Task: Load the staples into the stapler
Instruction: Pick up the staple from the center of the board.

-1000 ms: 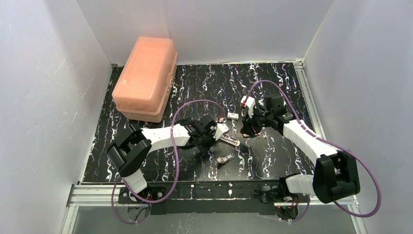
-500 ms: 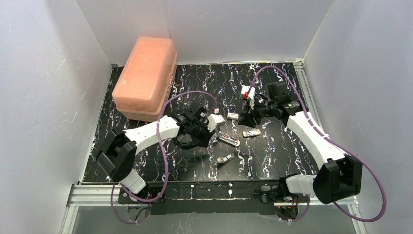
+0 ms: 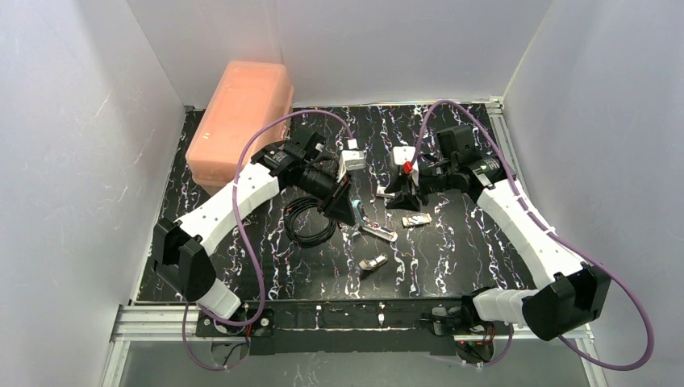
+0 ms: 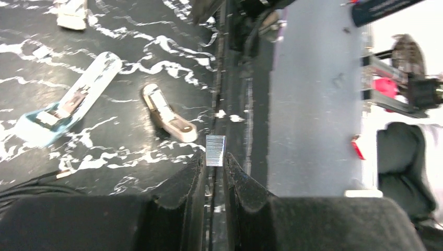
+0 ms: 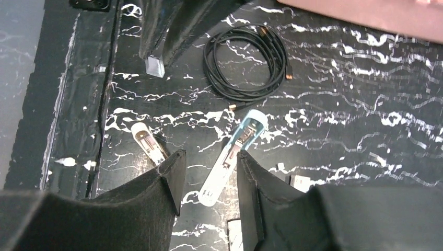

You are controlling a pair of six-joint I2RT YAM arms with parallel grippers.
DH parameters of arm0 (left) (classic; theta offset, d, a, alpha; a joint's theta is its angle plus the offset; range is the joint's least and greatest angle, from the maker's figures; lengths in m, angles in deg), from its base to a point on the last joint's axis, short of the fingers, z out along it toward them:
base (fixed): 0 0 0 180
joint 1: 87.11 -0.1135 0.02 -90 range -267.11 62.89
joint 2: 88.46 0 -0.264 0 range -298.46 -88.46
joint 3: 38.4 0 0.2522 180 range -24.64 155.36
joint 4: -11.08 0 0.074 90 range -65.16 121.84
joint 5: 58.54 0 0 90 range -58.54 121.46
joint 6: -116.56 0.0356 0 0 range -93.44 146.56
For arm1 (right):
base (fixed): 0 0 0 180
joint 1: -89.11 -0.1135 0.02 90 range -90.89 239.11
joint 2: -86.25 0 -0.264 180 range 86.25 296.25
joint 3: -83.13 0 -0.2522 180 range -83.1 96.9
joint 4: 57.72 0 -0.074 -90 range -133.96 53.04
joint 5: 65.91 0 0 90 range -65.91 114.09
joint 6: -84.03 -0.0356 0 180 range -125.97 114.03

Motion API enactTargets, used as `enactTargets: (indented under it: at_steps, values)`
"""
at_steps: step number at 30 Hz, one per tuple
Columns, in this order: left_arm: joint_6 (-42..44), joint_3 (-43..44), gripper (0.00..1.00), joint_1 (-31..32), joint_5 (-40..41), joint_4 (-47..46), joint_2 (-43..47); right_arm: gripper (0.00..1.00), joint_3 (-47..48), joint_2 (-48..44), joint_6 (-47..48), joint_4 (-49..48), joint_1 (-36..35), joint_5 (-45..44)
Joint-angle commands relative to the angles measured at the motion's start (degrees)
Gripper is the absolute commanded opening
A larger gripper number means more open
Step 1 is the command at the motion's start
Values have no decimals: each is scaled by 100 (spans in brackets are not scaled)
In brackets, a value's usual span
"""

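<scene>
- The left gripper [image 4: 214, 163] was pressed together on the staples [image 4: 215, 150], a short silvery strip sticking out past its fingertips and held above the table.
- In the top view that gripper hung near mid-frame, just left of the stapler [image 3: 379, 232]. The stapler lay open on the black marbled table [image 3: 460, 145], apart from both grippers.
- The right gripper [image 5: 209, 157] had its jaws spread and held nothing. In its wrist view the stapler showed through the gap, lying on the table below, its light-blue rounded end toward the upper right.
- A small tan piece [image 3: 373, 263] lay below the stapler in the top view, toward the table's near edge. A similar piece [image 3: 416, 220] lay just right of the stapler.
- A coiled black cable [image 3: 309, 223] lay left of the stapler, beneath the left arm.
- A pink box [image 3: 242, 129] filled the table's upper-left corner against the wall.
- Bare marbled surface stretched along the table's right side and lower left.
</scene>
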Motion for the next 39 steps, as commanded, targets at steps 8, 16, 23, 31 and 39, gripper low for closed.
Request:
enactTargets:
  at_steps: [8, 16, 23, 31, 39]
  values:
    - [-441, 1008, 11, -20, -1664, 923, -328, 44, 625, -447, 1059, 774, -748, -255]
    - [-663, 1236, 10, -23, -1903, 929, -618, 44, 748, -455, 1154, 903, -958, -237]
    - [-758, 1375, 10, -21, -1988, 929, -814, 44, 796, -388, 1154, 944, -1138, -163]
    - [-860, 1407, 10, -19, -2011, 886, -917, 42, 830, -331, 1113, 856, -1336, -274]
    - [-915, 1425, 10, -19, -2044, 859, -966, 37, 802, -305, 1085, 793, -1452, -394]
